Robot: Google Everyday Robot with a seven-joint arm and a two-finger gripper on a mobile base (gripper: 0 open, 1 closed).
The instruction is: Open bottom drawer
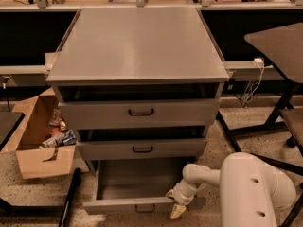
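A cardboard box (41,161) is seen on the speckled floor at the far left, its flaps open and small clutter inside, just beside the left side of the grey metal cabinet (137,46). The cabinet's flat top is plain grey. Three drawers are stacked below it. The top drawer (94,113), the tallest, carries a black loop handle at its centre, and a dark gap is seen above its front. The middle drawer (104,150) is narrower and bears a like handle, again with a dark gap above it. The bottom drawer (135,181) is found lowest of the three and is pulled out toward the near side, so that its plain grey inside is exposed; its small black handle (145,208) is set at the centre of the short front panel. The gripper (176,211) is placed at that panel's top edge, right of the handle, with a pale tip pointed downward; its jaws are apart. The white robot arm (258,190) fills the near right corner. A dark table (279,44) stands at the far right
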